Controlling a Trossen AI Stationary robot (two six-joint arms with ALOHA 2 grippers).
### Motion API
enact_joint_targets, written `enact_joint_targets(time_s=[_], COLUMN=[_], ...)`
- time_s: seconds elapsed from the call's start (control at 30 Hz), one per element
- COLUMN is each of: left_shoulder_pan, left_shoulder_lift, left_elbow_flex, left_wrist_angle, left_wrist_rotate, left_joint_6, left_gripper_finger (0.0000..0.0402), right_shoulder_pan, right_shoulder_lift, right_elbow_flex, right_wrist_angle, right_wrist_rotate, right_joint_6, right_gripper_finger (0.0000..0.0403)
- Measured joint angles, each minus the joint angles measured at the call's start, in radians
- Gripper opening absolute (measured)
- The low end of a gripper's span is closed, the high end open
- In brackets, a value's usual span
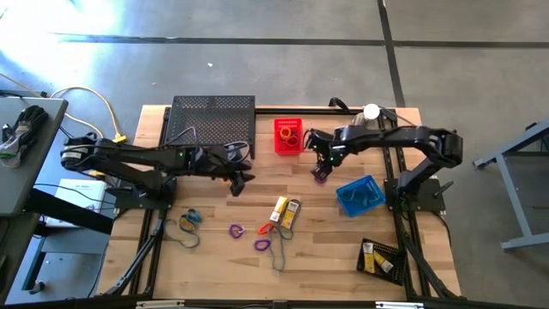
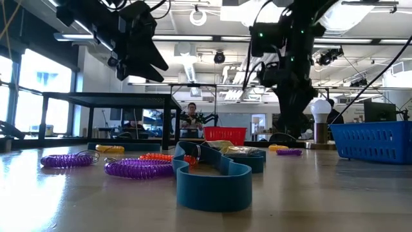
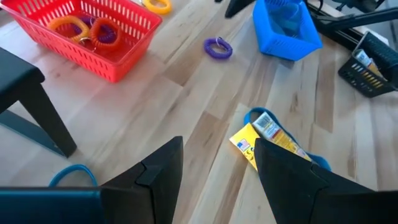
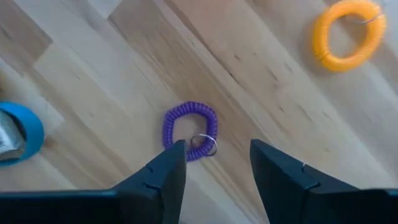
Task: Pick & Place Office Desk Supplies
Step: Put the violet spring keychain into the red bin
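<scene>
Hovering my right gripper (image 4: 212, 165), fingers apart and empty, over a purple loop (image 4: 189, 130) on the table; red basket (image 1: 288, 136) holds some loops, boxes (image 1: 286, 211) remain; left gripper (image 3: 219, 167) idles open.

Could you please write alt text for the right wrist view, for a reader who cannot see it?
The right end effector hangs open just above a purple coil loop with a small metal ring, lying on the wooden table. An orange coil loop lies farther off, and part of a blue band shows at one edge.
</scene>
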Motion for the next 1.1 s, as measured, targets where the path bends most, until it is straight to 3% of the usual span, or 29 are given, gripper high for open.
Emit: enact_joint_targets(time_s=[0.17, 0.53, 0.9, 1.1], left_shoulder_pan=[0.022, 0.025, 0.025, 0.025], left_shoulder_lift=[0.0, 0.0, 0.0, 0.0], left_elbow_flex=[0.0, 0.0, 0.0, 0.0], left_wrist_angle=[0.001, 0.023, 0.048, 0.048], left_wrist_rotate=[0.013, 0.014, 0.014, 0.013], left_joint_6=[0.006, 0.049, 0.05, 0.05], left_gripper_finger=[0.0193, 0.0193, 0.0193, 0.0193], right_shoulder_pan=[0.007, 0.012, 0.053, 0.053], right_shoulder_lift=[0.0, 0.0, 0.0, -0.001], right_elbow_flex=[-0.082, -0.198, -0.3, -0.33], right_wrist_angle=[0.137, 0.258, 0.433, 0.459], right_wrist_rotate=[0.003, -0.001, 0.059, 0.054], right_joint_6=[-0.021, -0.063, -0.17, -0.216], right_gripper_finger=[0.0166, 0.0166, 0.0165, 0.0131])
